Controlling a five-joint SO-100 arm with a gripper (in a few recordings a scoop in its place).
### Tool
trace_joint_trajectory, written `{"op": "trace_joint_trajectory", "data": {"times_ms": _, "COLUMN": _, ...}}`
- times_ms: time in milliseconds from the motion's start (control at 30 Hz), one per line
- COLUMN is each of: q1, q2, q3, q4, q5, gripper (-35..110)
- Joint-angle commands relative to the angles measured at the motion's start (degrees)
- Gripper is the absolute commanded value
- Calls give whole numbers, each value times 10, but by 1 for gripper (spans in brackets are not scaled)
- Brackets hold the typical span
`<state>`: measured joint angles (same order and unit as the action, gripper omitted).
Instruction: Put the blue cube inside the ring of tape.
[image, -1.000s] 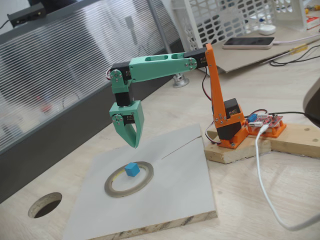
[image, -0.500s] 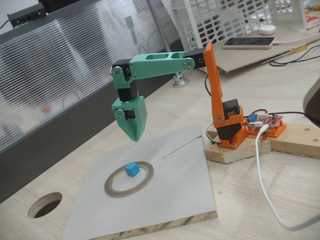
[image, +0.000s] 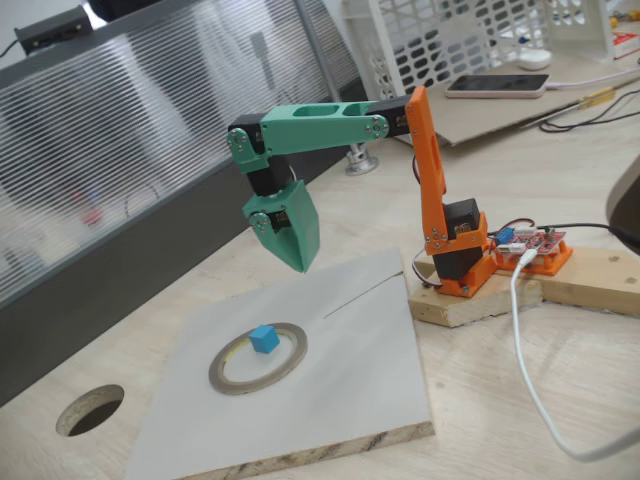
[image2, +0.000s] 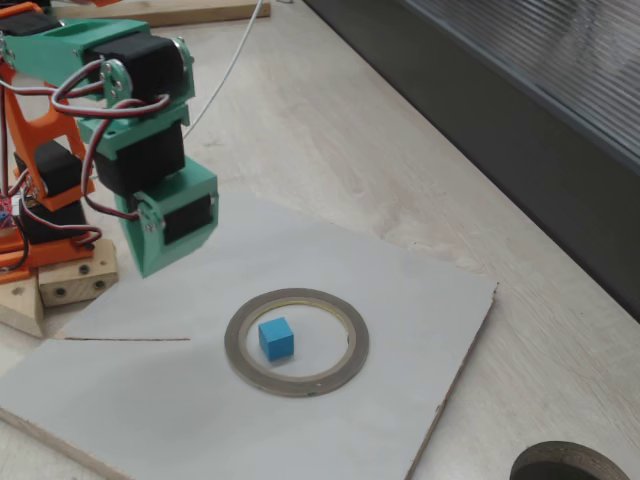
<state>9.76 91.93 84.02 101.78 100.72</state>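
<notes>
Fig.: arm clear of grey board (image: 360, 370); blue cube (image2: 276, 338) sits inside ring of tape (image2: 297, 342), apart from its inner edge.
Detail: gripper (image: 300, 262) hangs above board's far edge, jaws together, holding nothing. Risk, judged: a low sweep back over the board could nudge ring or cube, as both lie loose. No legible writing or brands.

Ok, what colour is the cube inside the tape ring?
Bright sky blue cube, clearest in the closer fixed view.
</notes>
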Motion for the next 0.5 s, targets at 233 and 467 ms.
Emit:
{"op": "trace_joint_trajectory", "data": {"times_ms": 233, "q1": 11, "q2": 62, "q3": 9, "q4": 15, "q5": 4, "gripper": -1}}
{"op": "trace_joint_trajectory", "data": {"times_ms": 467, "q1": 11, "q2": 189, "q3": 92, "q4": 11, "q5": 4, "gripper": -1}}
